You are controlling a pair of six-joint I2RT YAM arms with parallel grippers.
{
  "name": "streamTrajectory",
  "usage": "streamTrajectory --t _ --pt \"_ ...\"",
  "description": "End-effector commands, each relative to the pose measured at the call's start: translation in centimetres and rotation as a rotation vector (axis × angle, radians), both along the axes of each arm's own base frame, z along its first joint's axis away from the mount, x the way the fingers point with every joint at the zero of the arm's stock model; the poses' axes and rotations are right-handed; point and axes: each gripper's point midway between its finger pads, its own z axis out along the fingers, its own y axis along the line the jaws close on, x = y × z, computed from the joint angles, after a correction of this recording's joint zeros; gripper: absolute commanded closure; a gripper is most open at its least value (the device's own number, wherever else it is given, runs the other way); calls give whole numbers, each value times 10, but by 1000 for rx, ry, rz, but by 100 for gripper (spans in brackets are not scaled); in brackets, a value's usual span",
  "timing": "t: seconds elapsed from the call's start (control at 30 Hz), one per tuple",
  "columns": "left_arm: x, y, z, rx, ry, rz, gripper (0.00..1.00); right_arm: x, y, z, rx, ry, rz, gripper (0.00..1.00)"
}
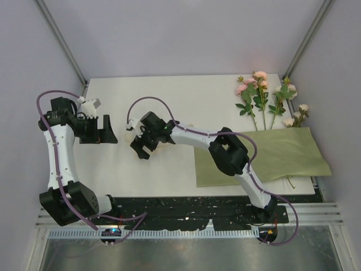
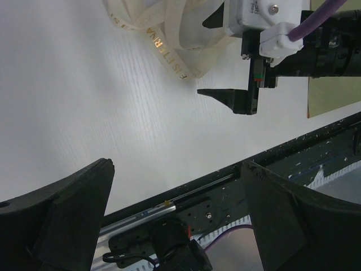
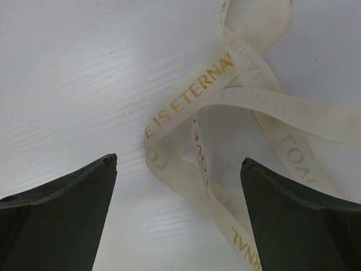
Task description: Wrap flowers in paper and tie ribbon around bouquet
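The cream ribbon (image 3: 225,107), printed with gold letters, lies in loose loops on the white table. My right gripper (image 3: 177,161) is open just above it, and one loop lies between the spread fingers without being pinched. From the left wrist view the ribbon (image 2: 163,34) sits under the right gripper (image 2: 203,56). My left gripper (image 2: 177,165) is open and empty, to the left of the ribbon (image 1: 130,126). The flowers (image 1: 262,99) lie at the back right, with their stems under the olive-green paper (image 1: 276,155). In the top view the right gripper (image 1: 137,144) is left of centre and the left gripper (image 1: 114,131) faces it.
The right arm (image 1: 225,149) stretches across the paper's left end. A black rail (image 1: 197,206) runs along the table's near edge. Frame posts and white walls close in the back corners.
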Motion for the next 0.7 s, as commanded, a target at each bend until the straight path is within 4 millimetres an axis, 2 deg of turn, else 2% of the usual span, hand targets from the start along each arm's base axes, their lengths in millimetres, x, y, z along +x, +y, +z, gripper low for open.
streamTrajectory --t 0.0,0.17,0.23,0.27,0.3,0.37,0.43,0.47,0.5,0.53,0.57,0.6,0.63,0.67 --pt "10 1 11 -20 -63 3 0 12 36 38 84 -168 -9 5" --pt "12 4 11 -27 -64 15 0 14 45 14 -33 -311 -8 5" --pt "13 5 11 -38 -63 19 0 23 37 -8 -119 -343 -42 5" --pt "14 4 12 -43 -67 18 0 27 36 -8 -129 -353 -56 5" --pt "14 5 13 -47 -68 21 0 27 32 -19 -163 -352 -54 5" --pt "15 6 13 -46 -73 22 0 29 30 -19 -177 -357 -55 5" --pt "17 6 14 -42 -80 22 0 27 27 -21 -193 -342 -35 0" --pt "18 6 15 -44 -80 21 0 27 26 -20 -197 -339 -29 10" --pt "18 7 16 -44 -76 23 0 25 15 -32 -246 -301 -21 12" --pt "19 7 17 -44 -76 23 0 21 18 -31 -226 -260 8 19" --pt "20 8 17 -40 -79 24 0 19 7 -43 -263 -209 12 21" --pt "21 9 17 -37 -82 25 0 21 2 -46 -274 -193 13 34" --pt "22 10 17 -34 -83 30 0 22 -11 -55 -308 -147 10 42" --pt "24 11 18 -34 -86 33 0 24 -15 -55 -310 -131 1 51"
